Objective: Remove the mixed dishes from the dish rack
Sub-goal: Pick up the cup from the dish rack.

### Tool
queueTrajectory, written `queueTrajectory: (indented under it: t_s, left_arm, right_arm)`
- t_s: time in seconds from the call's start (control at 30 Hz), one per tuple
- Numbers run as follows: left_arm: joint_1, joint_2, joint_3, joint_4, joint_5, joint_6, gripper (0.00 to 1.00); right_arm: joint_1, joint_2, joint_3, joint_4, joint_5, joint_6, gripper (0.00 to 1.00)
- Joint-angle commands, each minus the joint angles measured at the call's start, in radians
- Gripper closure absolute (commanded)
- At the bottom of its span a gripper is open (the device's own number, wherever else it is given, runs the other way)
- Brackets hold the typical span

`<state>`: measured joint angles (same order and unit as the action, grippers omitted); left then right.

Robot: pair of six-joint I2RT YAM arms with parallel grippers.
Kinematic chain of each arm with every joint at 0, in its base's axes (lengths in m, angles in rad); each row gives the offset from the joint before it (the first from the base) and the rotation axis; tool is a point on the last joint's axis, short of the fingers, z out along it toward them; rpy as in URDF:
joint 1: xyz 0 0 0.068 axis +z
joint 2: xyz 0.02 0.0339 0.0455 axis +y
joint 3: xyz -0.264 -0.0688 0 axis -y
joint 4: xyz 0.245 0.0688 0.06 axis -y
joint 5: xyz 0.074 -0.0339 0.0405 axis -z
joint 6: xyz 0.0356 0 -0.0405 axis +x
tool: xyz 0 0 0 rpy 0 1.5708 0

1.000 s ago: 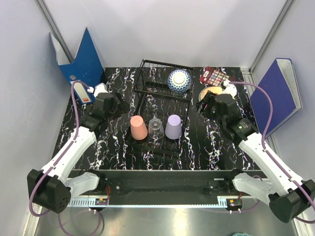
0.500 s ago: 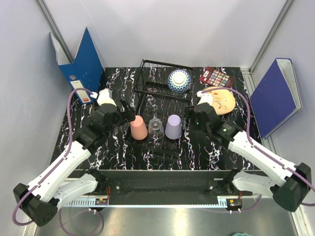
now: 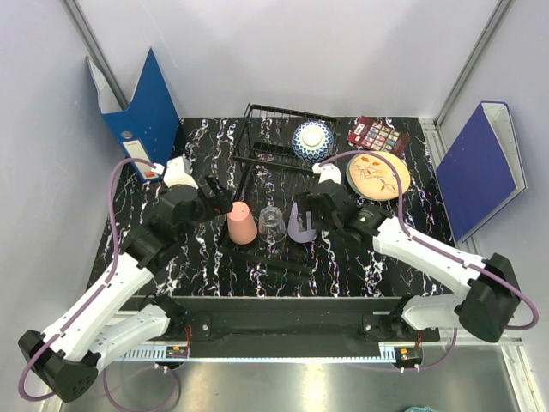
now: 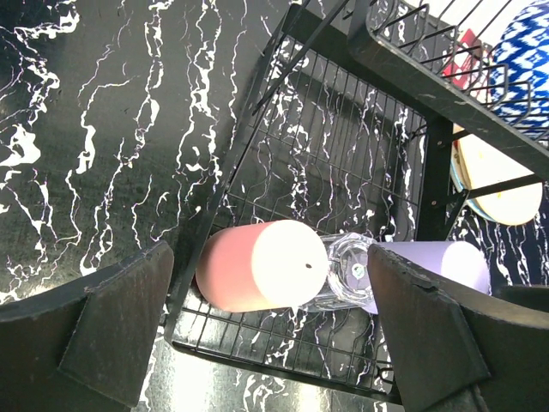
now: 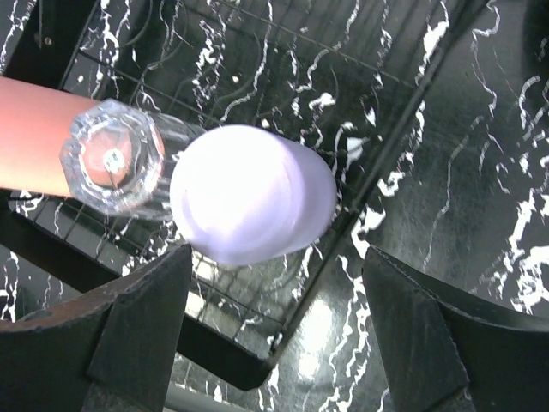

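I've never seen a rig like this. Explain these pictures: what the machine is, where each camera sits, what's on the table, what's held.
Two robot arms are bolted at the near edge of a black marbled table, each ending in a two-finger gripper. The wide picture comes from a fixed camera above and behind them. The two close-ups come from cameras on the wrists, so the dark shapes in their lower corners are the arm's own fingers. On the table sits a wire dish rack holding a salmon-pink cup, a clear glass cup, a lavender cup and a blue-and-white bowl. A cream orange-patterned plate lies on the table right of the rack. The left gripper faces the salmon-pink cup, the right gripper the lavender cup; both are open and nothing is held.
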<state>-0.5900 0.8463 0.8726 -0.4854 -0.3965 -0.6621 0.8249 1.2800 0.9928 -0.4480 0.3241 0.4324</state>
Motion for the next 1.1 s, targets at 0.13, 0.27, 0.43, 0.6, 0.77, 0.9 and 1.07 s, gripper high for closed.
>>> queueTrajectory:
  t_s: [0.13,0.27,0.43,0.6,0.77,0.9,1.07]
  left_arm:
    - [-0.002,-0.024,-0.024,0.031,0.025,0.004,0.01]
    - [-0.002,-0.032,-0.038,0.033,0.035,-0.002,0.01]
    - [-0.002,-0.044,-0.044,0.033,0.033,-0.001,0.01]
    - [-0.002,-0.036,-0.043,0.037,0.033,-0.005,0.01]
    - [-0.002,-0.027,-0.017,0.048,0.03,0.007,0.01]
    - [-0.002,-0.026,0.025,0.111,0.079,0.024,0.01]
    - [-0.001,-0.076,0.0,0.332,0.317,-0.037,0.01]
  right_arm:
    - [0.01,0.123,0.113,0.061,0.01,-0.044,0.11]
    - [0.01,0.192,0.133,0.063,0.001,-0.041,0.12]
    - [0.01,0.19,0.113,0.069,0.006,-0.027,0.18]
    - [0.01,0.116,0.093,0.072,0.018,-0.029,0.41]
    - [0.011,-0.127,0.15,0.101,0.01,-0.07,0.71]
    - [0.01,-0.234,0.202,0.115,0.036,-0.072,1.0]
    - [-0.024,-0.33,0.112,0.245,-0.063,0.055,1.0]
